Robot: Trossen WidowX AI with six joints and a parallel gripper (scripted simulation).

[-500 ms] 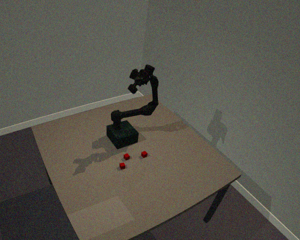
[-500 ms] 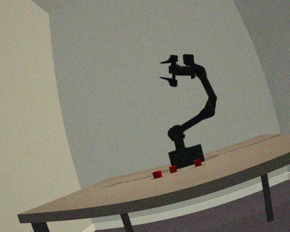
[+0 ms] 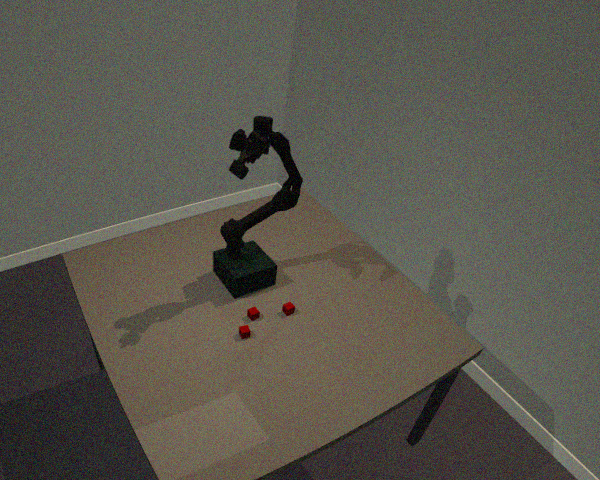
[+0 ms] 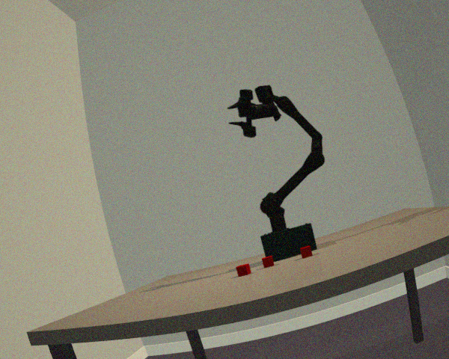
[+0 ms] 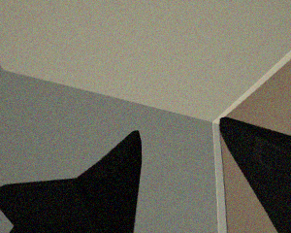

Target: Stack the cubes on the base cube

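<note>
Three red cubes lie apart on the table in front of the arm's base. One cube (image 3: pixel 288 308) (image 4: pixel 306 251) is on the right. Another cube (image 3: pixel 253 313) (image 4: pixel 268 261) is in the middle, nearer the third cube (image 3: pixel 244 331) (image 4: pixel 242 269), which is farthest left. They look alike, so I cannot tell which is the fixed base cube. Nothing is stacked on any of them. My gripper (image 3: pixel 235 155) (image 4: pixel 228 116) (image 5: pixel 178 130) is open and empty, high above the table and far from the cubes. The wrist view shows none of the cubes.
The dark box-shaped arm base (image 3: pixel 244 269) (image 4: pixel 289 241) stands on the wooden table (image 3: pixel 341 351) (image 4: pixel 201 297) just behind the cubes. Walls stand behind the table. The arm's shadows fall across the table top on both sides of the base.
</note>
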